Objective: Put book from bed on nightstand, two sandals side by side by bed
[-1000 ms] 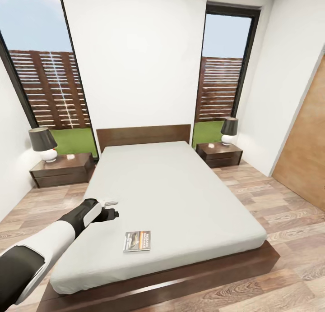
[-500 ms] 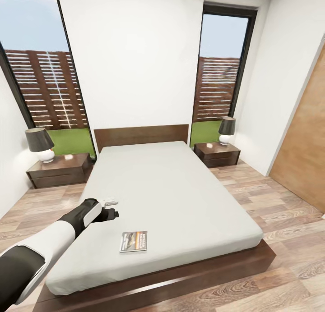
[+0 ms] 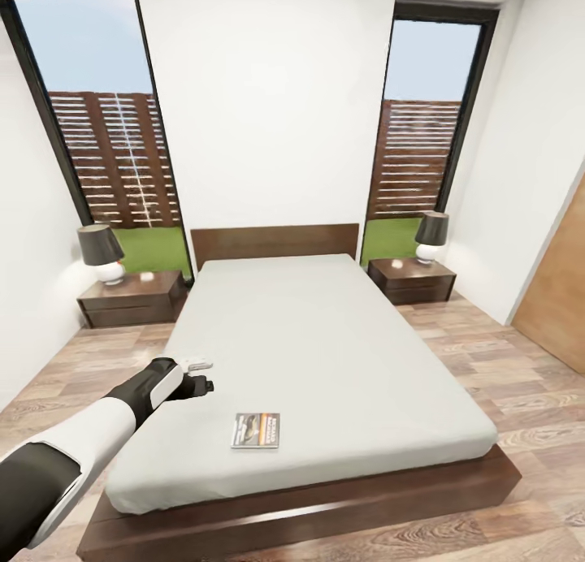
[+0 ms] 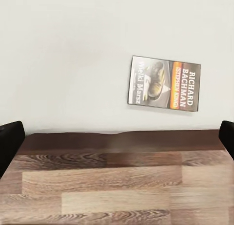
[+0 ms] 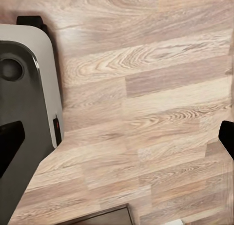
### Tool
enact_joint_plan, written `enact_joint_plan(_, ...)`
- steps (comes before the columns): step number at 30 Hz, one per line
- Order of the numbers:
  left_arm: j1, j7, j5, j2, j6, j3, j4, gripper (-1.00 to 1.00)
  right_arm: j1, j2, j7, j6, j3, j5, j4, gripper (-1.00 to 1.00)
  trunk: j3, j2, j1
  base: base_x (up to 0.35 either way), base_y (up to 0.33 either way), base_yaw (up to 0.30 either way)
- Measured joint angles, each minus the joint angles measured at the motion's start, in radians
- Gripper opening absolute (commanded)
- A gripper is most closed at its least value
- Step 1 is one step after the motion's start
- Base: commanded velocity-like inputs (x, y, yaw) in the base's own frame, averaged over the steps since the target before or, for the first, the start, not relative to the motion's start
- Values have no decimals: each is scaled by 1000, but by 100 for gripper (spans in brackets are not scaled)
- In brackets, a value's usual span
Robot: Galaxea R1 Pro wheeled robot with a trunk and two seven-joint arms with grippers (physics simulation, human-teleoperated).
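Observation:
The book (image 3: 256,430) lies flat near the foot of the light-grey bed (image 3: 325,359); in the left wrist view the book (image 4: 165,83) shows its dark cover with an orange band. My left gripper (image 3: 201,375) hangs open over the bed's left edge, a short way left of the book and apart from it. Its fingertips (image 4: 9,142) stand wide apart with nothing between them. The right gripper (image 5: 117,142) is open over bare plank floor. One nightstand (image 3: 134,298) stands left of the headboard, another nightstand (image 3: 410,279) to its right. The sandals are out of view.
Each nightstand carries a lamp (image 3: 101,252) with a dark shade and a small white item. A wooden door (image 3: 565,302) is on the right wall. Plank floor (image 3: 49,383) runs along both sides of the bed. My base (image 5: 24,137) shows by the right gripper.
The whole head view has shifted, so the camera moved; bed and nightstands now sit further right in the picture. My left arm holds the same pose. The book has not moved on the mattress.

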State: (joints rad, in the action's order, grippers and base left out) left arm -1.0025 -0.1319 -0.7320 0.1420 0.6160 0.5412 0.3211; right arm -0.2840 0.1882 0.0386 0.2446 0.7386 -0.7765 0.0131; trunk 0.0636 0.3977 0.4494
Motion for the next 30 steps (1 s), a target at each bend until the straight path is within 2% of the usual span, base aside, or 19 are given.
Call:
enact_joint_plan(6,0,0,0,0,0,0,0,100,0,-2,1,0,0,-9,0,100,3,0,0,0,-5,206)
enact_joint_plan(12,0,0,0,0,0,0,0,100,0,-3,1,0,0,-11,0,100,4,0,0,0,-74,73)
enact_joint_plan(30,0,2,0,0,-1,0,2,100,0,-3,1,0,1,-12,3,100,9,0,0,0,-145,111)
